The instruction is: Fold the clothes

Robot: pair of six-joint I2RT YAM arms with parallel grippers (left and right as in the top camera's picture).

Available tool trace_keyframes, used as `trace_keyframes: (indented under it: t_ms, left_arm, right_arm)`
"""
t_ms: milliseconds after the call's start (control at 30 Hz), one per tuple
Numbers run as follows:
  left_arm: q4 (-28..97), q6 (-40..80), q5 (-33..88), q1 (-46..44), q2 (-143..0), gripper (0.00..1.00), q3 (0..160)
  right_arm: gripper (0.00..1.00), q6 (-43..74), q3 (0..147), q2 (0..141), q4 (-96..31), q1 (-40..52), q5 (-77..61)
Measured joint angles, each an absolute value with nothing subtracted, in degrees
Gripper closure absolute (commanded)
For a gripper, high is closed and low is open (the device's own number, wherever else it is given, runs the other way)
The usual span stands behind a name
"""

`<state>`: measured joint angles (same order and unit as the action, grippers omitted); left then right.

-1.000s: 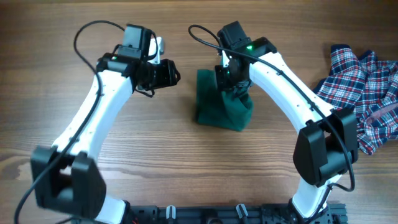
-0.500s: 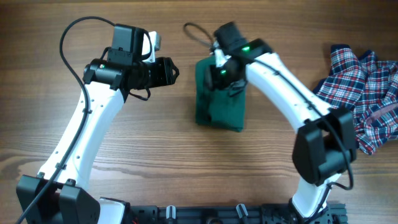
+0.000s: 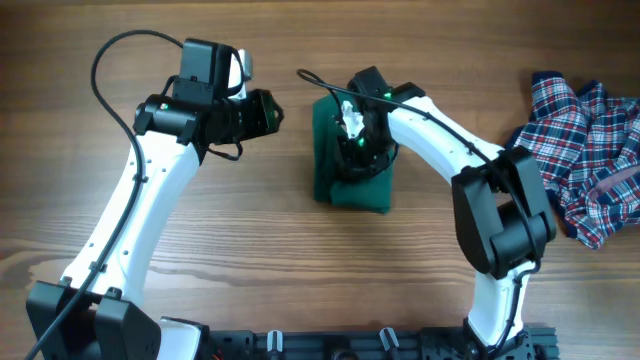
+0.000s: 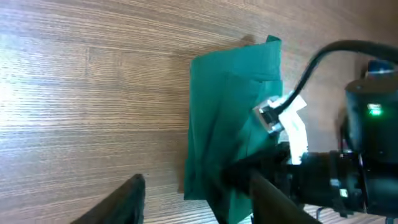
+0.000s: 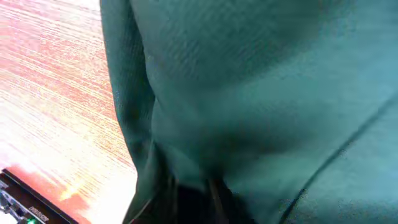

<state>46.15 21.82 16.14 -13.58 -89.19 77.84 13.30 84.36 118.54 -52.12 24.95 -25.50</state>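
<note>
The dark green garment (image 3: 336, 186) lies folded into a small rectangle at the table's middle. My right gripper (image 3: 357, 148) rests down on its top, with its fingers buried in the cloth. In the right wrist view the green garment (image 5: 261, 87) fills the frame and the dark fingers (image 5: 193, 199) sit close together, pinching a fold. My left gripper (image 3: 272, 112) is open and empty, just left of the garment. In the left wrist view its fingers (image 4: 199, 199) frame the green garment (image 4: 227, 124). The cord loop is visible.
The navy-red-white plaid garment (image 3: 585, 150) lies crumpled at the right edge of the table. A black cable (image 3: 320, 85) arcs off the right arm above the green garment. Bare wooden tabletop (image 3: 250, 230) lies in front and to the left.
My right gripper has carried the raised part of the green garment left and down, and the cloth now lies flatter. My left arm has risen slightly.
</note>
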Motion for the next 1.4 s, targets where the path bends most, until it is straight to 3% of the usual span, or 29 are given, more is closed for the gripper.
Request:
trace_keyframes:
  t_ms: [167, 267, 333, 500, 767, 833, 900, 967, 1033, 1133, 1400]
  left_arm:
    - [39.77, 27.31, 21.71, -13.54, -91.42, 0.19, 77.87]
    - [36.86, 29.50, 29.56, -13.54, -99.20, 0.15, 77.87]
    - [32.73, 31.79, 35.55, -13.54, -107.18, 0.07, 77.87]
    - [27.86, 35.14, 43.51, -13.54, -120.53, 0.05, 77.84]
    - [25.65, 35.22, 51.29, -15.31, -123.92, 0.07, 78.72]
    - [26.33, 34.61, 51.35, -18.06, -123.98, 0.14, 78.76]
    - [27.24, 33.82, 51.29, -20.58, -124.14, 0.28, 78.76]
    - [27.62, 33.28, 50.83, -21.41, -124.66, 0.55, 78.74]
    - [27.94, 33.19, 49.36, -21.39, -125.10, 0.75, 78.70]
    - [27.99, 32.80, 47.24, -21.21, -125.64, 0.95, 78.56]
    - [27.83, 32.14, 48.73, -15.42, -125.80, 0.96, 78.48]
  right_arm:
    - [0.37, 12.08, 84.90, 105.73, -52.80, 19.33, -25.52]
    - [0.37, 12.84, 85.97, 102.30, -54.13, 15.18, -24.43]
    - [0.39, 12.97, 85.71, 102.98, -54.28, 14.96, -23.75]
    - [0.44, 13.41, 85.43, 106.54, -55.31, 15.11, -22.90]
    - [0.52, 16.12, 85.19, 111.68, -56.55, 15.11, -20.73]
    - [0.53, 16.91, 85.19, 113.16, -56.80, 15.11, -20.69]
    - [0.55, 17.34, 85.14, 113.93, -56.88, 15.11, -20.62]
    - [0.57, 17.76, 85.10, 113.95, -57.21, 15.11, -20.51]
    - [0.58, 17.78, 85.10, 113.95, -57.25, 15.11, -20.51]
    - [0.58, 17.78, 85.10, 113.95, -57.76, 15.11, -19.94]
    - [0.61, 17.93, 85.10, 113.89, -62.41, 14.57, -12.91]
